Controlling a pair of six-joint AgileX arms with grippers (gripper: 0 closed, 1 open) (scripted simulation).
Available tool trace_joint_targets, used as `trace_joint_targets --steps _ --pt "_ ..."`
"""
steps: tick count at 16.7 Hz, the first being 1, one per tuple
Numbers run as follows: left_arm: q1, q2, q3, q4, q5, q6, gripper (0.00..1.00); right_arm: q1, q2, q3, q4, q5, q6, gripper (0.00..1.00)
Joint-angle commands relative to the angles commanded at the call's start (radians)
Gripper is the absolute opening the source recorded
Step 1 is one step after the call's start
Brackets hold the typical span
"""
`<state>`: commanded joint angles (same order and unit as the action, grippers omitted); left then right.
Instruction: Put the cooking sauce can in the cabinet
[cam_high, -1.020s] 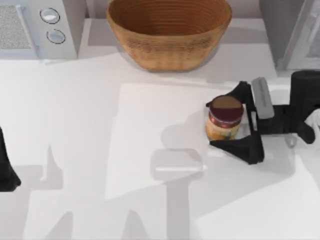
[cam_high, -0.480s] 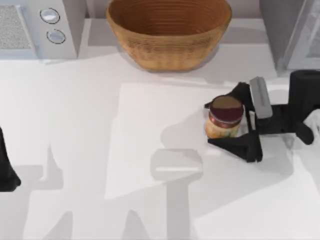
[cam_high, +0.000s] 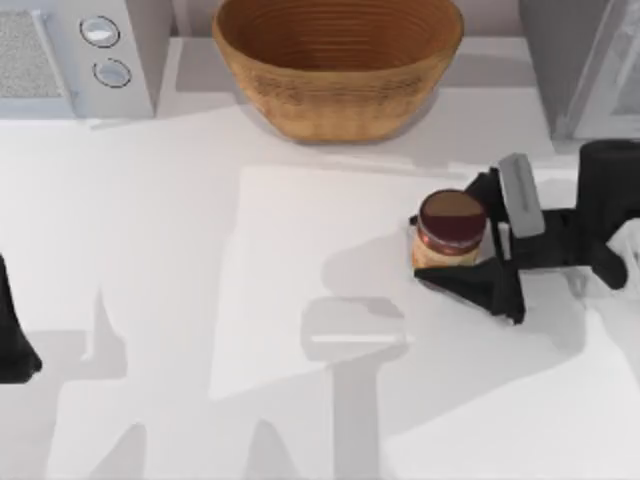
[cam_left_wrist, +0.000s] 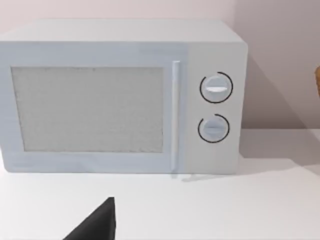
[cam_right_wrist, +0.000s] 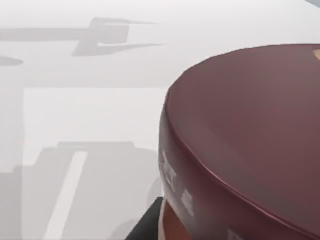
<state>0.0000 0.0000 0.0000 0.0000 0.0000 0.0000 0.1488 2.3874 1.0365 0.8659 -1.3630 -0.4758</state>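
The cooking sauce can (cam_high: 451, 232) stands upright on the table at the right, with a dark maroon lid and an orange-yellow label. My right gripper (cam_high: 424, 248) reaches in from the right with its black fingers (cam_high: 478, 284) pressed against both sides of the can, shut on it. In the right wrist view the maroon lid (cam_right_wrist: 250, 135) is very close. The grey cabinet (cam_high: 558, 62) with its pale door panel stands at the back right corner, behind the right arm. My left gripper (cam_high: 12, 345) is parked at the table's left edge.
A large woven basket (cam_high: 338, 62) sits at the back centre. A white appliance with two round knobs (cam_high: 80, 55) stands at the back left, facing the left wrist camera (cam_left_wrist: 125, 95). Open tabletop lies between the can and the left arm.
The right gripper's fingers have drawn together onto the can over the last second. The can has stayed in place. The left arm has not moved.
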Motion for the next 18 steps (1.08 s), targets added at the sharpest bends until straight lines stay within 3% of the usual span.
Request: trace_joint_targets --steps 2,3,13,18 --pt "0.000 0.000 0.000 0.000 0.000 0.000 1.00 0.000 0.000 0.000 0.000 0.000 0.000 0.02" --pt "0.000 0.000 0.000 0.000 0.000 0.000 1.00 0.000 0.000 0.000 0.000 0.000 0.000 0.00" --pt "0.000 0.000 0.000 0.000 0.000 0.000 1.00 -0.007 -0.014 0.004 -0.015 0.002 0.000 0.00" --pt "0.000 0.000 0.000 0.000 0.000 0.000 1.00 -0.022 -0.208 0.034 -0.225 0.010 0.001 0.00"
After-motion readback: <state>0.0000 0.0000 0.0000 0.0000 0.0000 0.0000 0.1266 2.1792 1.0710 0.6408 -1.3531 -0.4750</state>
